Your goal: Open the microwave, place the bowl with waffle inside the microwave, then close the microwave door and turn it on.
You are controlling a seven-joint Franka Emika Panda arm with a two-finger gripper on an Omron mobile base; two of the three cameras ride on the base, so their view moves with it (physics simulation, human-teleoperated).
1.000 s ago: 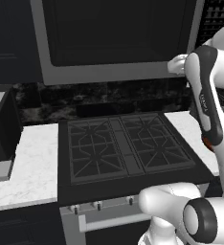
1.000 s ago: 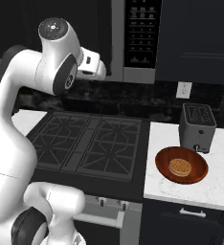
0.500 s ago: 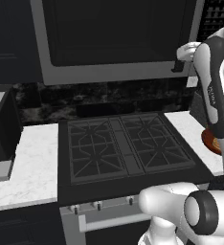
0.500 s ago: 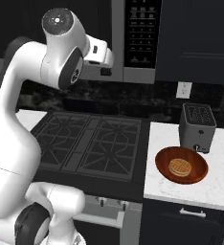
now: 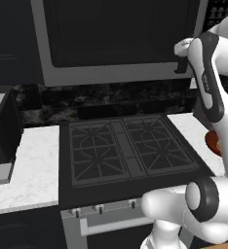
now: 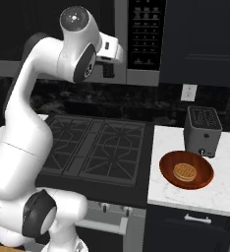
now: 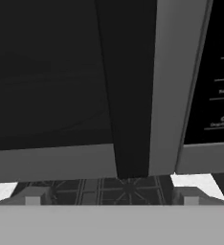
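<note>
One second has carried the gripper (image 5: 180, 66) rightward and up to the microwave door (image 5: 121, 41)'s black handle (image 7: 128, 95), so opening is about to begin. Hand view shows the jaws apart, straddling that bar. Right base view clearly shows the bowl (image 6: 186, 170) with its waffle (image 6: 185, 172) on the bench (image 6: 225, 189) beside the toaster (image 6: 202, 131).

We see a black stove (image 6: 100, 147) between white marble counters (image 5: 33, 165), a grey slotted toaster (image 6: 202, 130) on the right counter, a wall outlet (image 6: 188, 92) above it
</note>
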